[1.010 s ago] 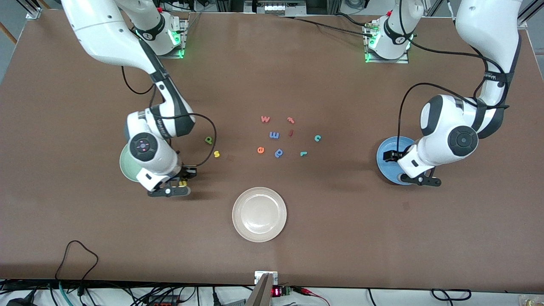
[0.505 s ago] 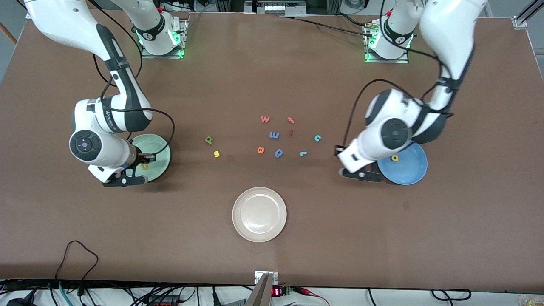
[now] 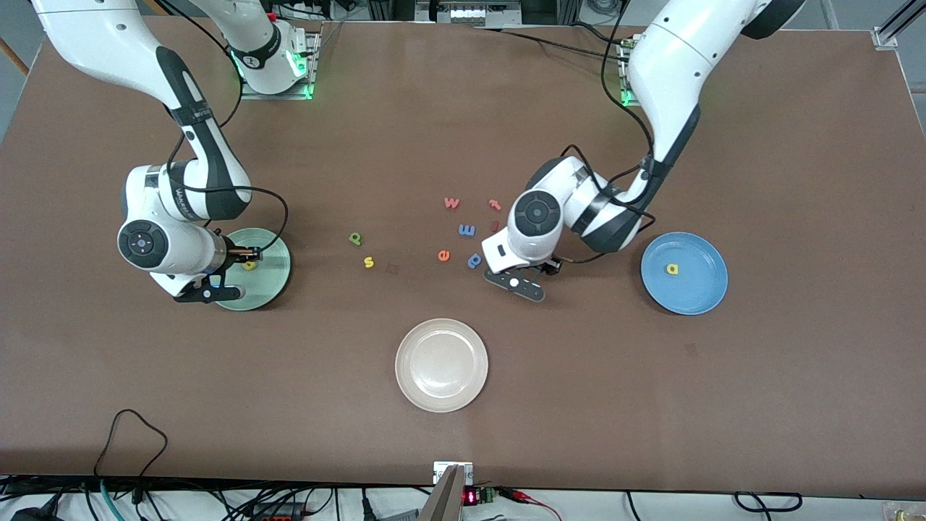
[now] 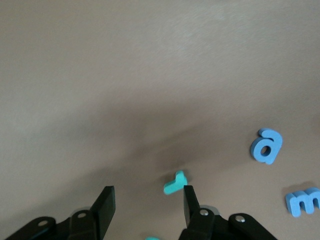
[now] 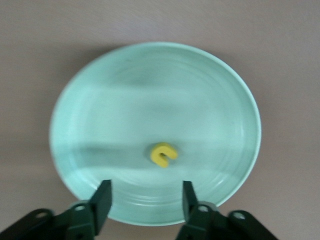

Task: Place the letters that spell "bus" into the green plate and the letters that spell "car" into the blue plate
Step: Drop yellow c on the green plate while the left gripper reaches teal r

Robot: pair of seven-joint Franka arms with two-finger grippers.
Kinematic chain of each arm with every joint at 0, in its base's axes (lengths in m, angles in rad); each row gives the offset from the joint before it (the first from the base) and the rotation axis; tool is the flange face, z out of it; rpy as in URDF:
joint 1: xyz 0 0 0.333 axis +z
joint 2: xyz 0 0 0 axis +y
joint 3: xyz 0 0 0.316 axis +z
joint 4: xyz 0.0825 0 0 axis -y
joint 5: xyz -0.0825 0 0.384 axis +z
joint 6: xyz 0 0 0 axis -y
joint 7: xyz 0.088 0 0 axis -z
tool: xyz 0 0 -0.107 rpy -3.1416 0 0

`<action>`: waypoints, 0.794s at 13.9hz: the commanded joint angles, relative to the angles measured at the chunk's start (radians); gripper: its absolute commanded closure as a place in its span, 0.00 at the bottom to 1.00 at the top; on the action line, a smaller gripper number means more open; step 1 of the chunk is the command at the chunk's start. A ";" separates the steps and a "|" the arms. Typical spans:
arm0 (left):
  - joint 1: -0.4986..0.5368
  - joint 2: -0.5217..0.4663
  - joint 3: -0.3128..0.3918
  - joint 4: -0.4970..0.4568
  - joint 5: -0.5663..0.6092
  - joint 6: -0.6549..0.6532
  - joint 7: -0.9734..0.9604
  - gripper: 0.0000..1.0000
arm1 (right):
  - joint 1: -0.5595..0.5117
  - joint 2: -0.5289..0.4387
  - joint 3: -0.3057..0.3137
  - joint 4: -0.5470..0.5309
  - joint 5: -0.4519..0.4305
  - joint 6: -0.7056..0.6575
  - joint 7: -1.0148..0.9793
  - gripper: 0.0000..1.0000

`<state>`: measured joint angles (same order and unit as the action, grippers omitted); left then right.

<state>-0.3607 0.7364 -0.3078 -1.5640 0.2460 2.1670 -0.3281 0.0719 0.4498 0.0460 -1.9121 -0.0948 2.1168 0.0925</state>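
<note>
My right gripper (image 3: pixel 242 257) (image 5: pixel 146 190) hangs open over the green plate (image 3: pixel 278 278) (image 5: pixel 100 100). The yellow "u" (image 3: pixel 249 265) (image 5: pixel 163 154) lies loose in that plate. The green "b" (image 3: pixel 355 238) and yellow "s" (image 3: pixel 369 262) rest on the table between the green plate and the letter cluster. My left gripper (image 3: pixel 542 271) (image 4: pixel 147 195) is open low over the table, with the teal "r" (image 4: pixel 175 183) just off one fingertip. The arm hides the "c" in the front view. The blue plate (image 3: pixel 694 289) holds the yellow "a" (image 3: pixel 672 269).
An off-white plate (image 3: pixel 441 355) sits nearer the front camera, mid-table. Spare letters cluster beside the left gripper: orange "w" (image 3: pixel 451 202), red "t" (image 3: pixel 495 205), blue "m" (image 3: pixel 466 230) (image 4: pixel 305 201), orange "e" (image 3: pixel 443 255), blue "a" (image 3: pixel 474 260) (image 4: pixel 266 146).
The right gripper carried the yellow "u" over the green plate and opened, dropping it in. The left arm left the "a" in the blue plate and swung over to the teal "r".
</note>
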 commanded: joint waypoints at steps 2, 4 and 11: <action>-0.018 0.023 0.003 0.021 0.035 0.013 0.032 0.36 | 0.060 -0.056 0.103 -0.015 0.004 0.040 0.080 0.00; -0.015 0.029 0.003 0.015 0.027 0.008 0.136 0.35 | 0.127 -0.049 0.118 -0.015 0.004 0.072 0.116 0.02; -0.011 0.029 -0.020 -0.044 0.022 0.007 0.271 0.35 | 0.223 0.013 0.120 -0.013 0.004 0.199 0.204 0.44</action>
<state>-0.3747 0.7714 -0.3103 -1.5913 0.2571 2.1766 -0.0855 0.2935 0.4417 0.1700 -1.9205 -0.0933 2.2576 0.2838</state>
